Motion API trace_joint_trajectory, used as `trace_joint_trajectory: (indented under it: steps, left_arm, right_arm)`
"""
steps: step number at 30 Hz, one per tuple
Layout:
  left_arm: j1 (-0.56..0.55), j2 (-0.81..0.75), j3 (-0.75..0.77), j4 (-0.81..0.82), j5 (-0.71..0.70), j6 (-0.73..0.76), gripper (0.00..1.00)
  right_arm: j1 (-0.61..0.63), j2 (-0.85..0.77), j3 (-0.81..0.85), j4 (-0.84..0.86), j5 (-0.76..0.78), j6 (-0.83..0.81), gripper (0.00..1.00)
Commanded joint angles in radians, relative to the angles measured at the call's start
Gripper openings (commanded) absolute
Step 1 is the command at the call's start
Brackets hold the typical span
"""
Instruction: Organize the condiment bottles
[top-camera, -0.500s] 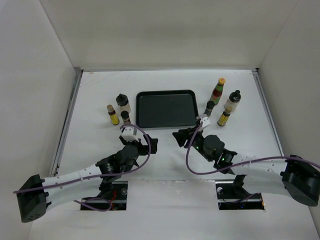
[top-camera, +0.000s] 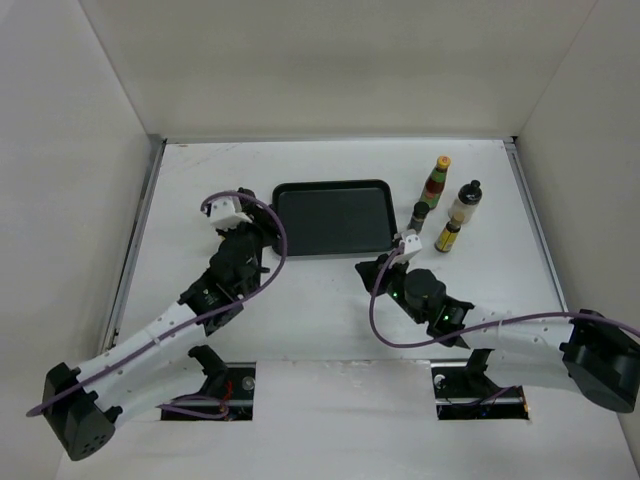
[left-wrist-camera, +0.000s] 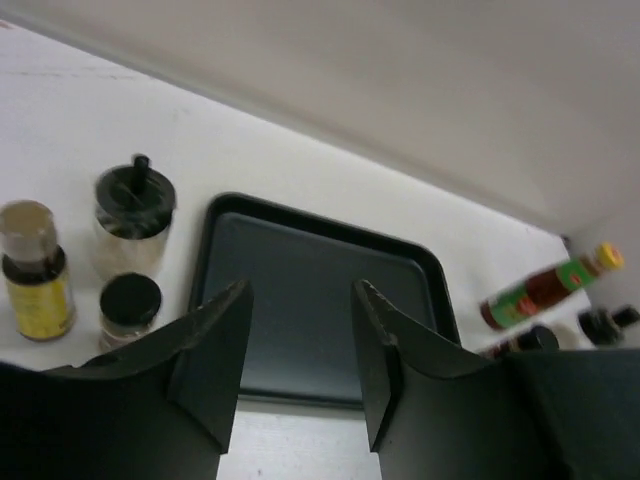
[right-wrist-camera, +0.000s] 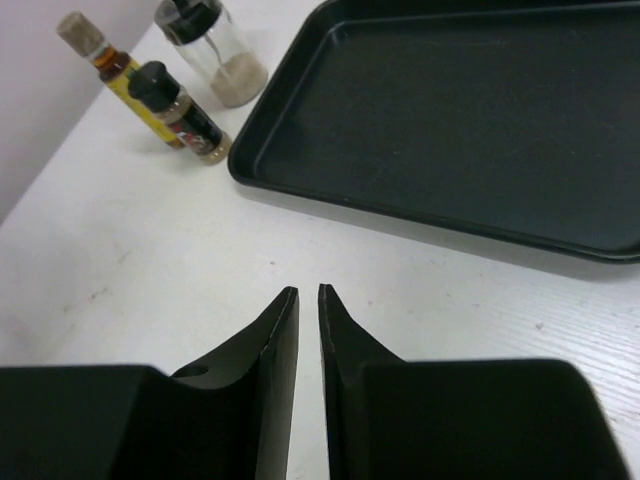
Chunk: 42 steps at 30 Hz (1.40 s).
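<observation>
White table (top-camera: 330, 160) between pale walls, black tray (top-camera: 332, 217) at centre. Left of the tray: yellow-labelled bottle (left-wrist-camera: 35, 275), cream black-capped bottle (left-wrist-camera: 133, 215), dark jar (left-wrist-camera: 128, 310). Right of it: red-green bottle (top-camera: 437, 180), second cream bottle (top-camera: 465, 203), second dark jar (top-camera: 420, 215), second yellow-labelled bottle (top-camera: 449, 234). Left gripper (left-wrist-camera: 300, 300) above the left group, jaws apart; right gripper (right-wrist-camera: 306, 295) before the tray, jaws almost together, gripping nothing

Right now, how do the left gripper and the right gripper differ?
The left gripper has its jaws partly apart; the right gripper has them almost together, with only a slit between. The left gripper is at the left side of the tray, the right gripper before its near edge. Both hold nothing.
</observation>
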Motion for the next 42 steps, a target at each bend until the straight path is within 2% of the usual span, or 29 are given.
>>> trace_joint_trajectory:
  steps: [1, 7, 15, 19, 23, 28, 37, 42]
  left_arm:
    - [0.092, 0.046, 0.103, -0.041, -0.038, 0.025, 0.40]
    - [0.289, 0.209, 0.232, -0.124, -0.009, 0.020, 0.51]
    - [0.507, 0.303, 0.230, -0.250, 0.129, -0.067, 0.56]
    - [0.538, 0.332, 0.204, -0.237, 0.153, -0.069, 0.60]
    - [0.563, 0.395, 0.209, -0.215, 0.196, -0.066, 0.60]
    - [0.574, 0.436, 0.204, -0.186, 0.201, -0.070, 0.51]
    - [0.551, 0.464, 0.164, -0.181, 0.157, -0.090, 0.46]
    - [0.540, 0.477, 0.153, -0.177, 0.146, -0.090, 0.39]
  right_arm:
    - [-0.002, -0.002, 0.045, -0.001, 0.037, 0.013, 0.24]
    - [-0.002, -0.007, 0.044, -0.001, 0.037, 0.013, 0.37]
    - [-0.002, 0.019, 0.051, -0.001, 0.046, 0.014, 0.41]
    - [-0.002, 0.044, 0.062, -0.002, 0.049, 0.011, 0.41]
    - [-0.002, 0.062, 0.070, -0.004, 0.049, 0.009, 0.41]
    - [-0.002, 0.056, 0.067, -0.004, 0.057, 0.008, 0.41]
    - [-0.002, 0.041, 0.064, -0.013, 0.057, 0.009, 0.42]
    - [-0.002, 0.046, 0.065, -0.015, 0.057, 0.008, 0.42]
